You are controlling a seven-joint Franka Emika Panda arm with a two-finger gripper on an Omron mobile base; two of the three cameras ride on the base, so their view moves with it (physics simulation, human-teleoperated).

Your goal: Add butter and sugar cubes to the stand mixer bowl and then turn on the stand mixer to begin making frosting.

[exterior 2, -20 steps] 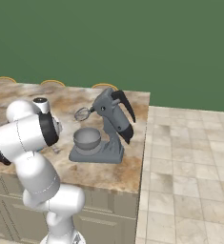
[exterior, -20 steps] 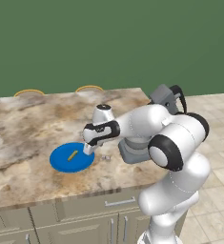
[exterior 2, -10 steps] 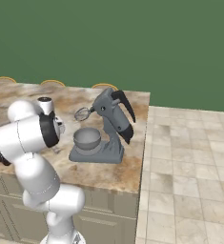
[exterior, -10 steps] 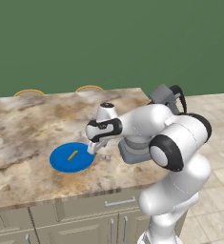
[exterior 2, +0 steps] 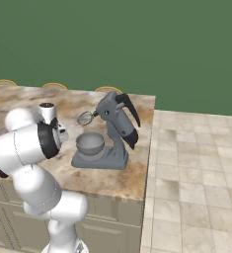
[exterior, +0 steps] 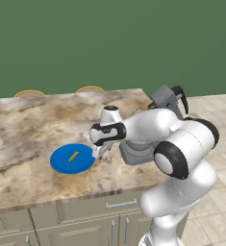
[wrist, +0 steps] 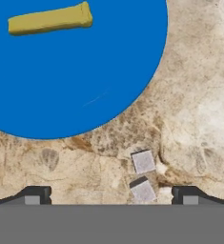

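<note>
The butter (wrist: 50,20), a thin yellow-tan stick, lies on the round blue plate (wrist: 85,86); it also shows as the butter (exterior: 73,156) on the plate (exterior: 61,163). Two whitish-grey sugar cubes (wrist: 143,162) rest on the marble just off the plate's rim, between my fingertips (wrist: 35,194). My gripper (wrist: 111,198) hangs open right above them, at the plate's right edge (exterior: 99,153). The grey stand mixer (exterior 2: 118,123) stands with its head tilted up, the whisk (exterior 2: 85,118) over the grey metal bowl (exterior 2: 90,143).
The marble counter (exterior: 23,125) ends in a front edge close below the plate, with cabinet drawers (exterior: 85,211) under it. My own arm (exterior: 148,129) hides much of the mixer in the left base view. Tiled floor (exterior 2: 196,163) lies to the right.
The hand has shifted slightly right and lower, from over the plate's right side to its rim above the cubes. Plate, butter and mixer stay put.
</note>
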